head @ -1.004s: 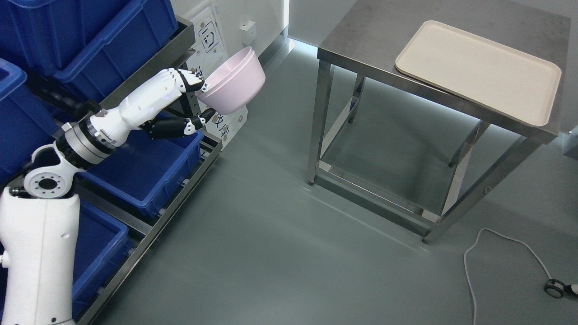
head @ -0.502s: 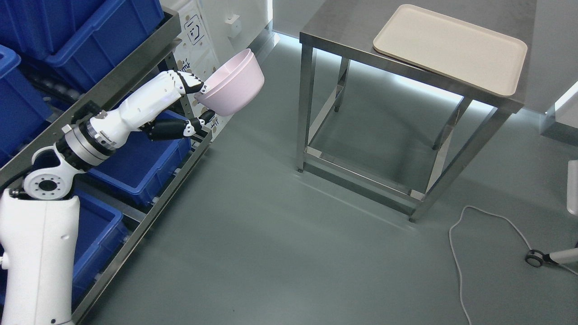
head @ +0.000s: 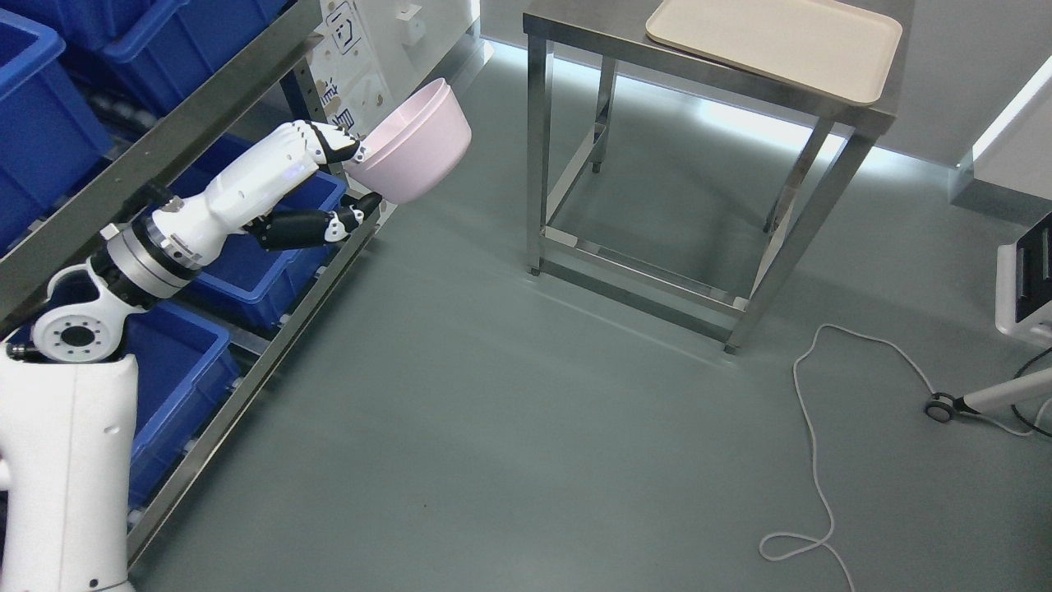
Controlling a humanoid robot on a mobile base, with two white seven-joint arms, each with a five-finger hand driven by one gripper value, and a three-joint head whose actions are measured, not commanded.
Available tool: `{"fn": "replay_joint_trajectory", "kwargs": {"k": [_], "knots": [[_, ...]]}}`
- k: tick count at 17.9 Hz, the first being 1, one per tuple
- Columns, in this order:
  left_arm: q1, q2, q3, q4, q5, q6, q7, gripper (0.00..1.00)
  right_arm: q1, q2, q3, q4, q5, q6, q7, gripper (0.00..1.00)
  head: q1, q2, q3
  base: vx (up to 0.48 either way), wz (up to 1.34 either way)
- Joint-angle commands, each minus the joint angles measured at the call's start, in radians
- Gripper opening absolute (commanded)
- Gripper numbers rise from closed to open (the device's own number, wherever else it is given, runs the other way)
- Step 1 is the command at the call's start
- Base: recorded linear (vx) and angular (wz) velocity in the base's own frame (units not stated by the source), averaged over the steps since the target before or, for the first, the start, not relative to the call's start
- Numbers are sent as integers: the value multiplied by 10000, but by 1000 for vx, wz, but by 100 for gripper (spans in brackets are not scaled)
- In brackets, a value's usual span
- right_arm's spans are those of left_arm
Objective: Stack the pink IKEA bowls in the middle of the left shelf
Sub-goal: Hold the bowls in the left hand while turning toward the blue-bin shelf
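Head view shows the white left hand (head: 341, 185) pinching the rim of a pale pink plastic bowl (head: 411, 154), fingers over the edge and thumb under the wall, so the bowl hangs tilted in the air beside the steel shelf rack (head: 205, 123) of blue plastic bins (head: 271, 271). To carry well, the robot should keep that pinch firm, level the bowl, and clear the rack's post before reaching to the middle shelf. No right hand shows.

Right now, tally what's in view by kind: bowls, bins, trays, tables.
Pink bowl, held in the left hand: 1
Blue bins, on the shelf rack, e.g.: 4 visible, some cropped
Beige tray: 1
Steel table: 1
Total: 7
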Motion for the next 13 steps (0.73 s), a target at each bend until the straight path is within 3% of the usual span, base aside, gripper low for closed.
{"fn": "replay_joint_trajectory", "kwargs": {"k": [1, 5, 13], "knots": [[116, 59, 485, 28, -1, 3, -9, 2, 289, -175, -107, -337, -154, -10, -1, 100, 0, 0, 0, -247, 105], [25, 43, 454, 27, -16, 3, -9, 2, 289, -175, -123, -337, -154, 6, -1, 100, 0, 0, 0, -229, 213], [-21, 13, 271, 380, -47, 3, -25, 1, 289, -175, -108, -337, -154, -9, -1, 100, 0, 0, 0, -167, 712]]}}
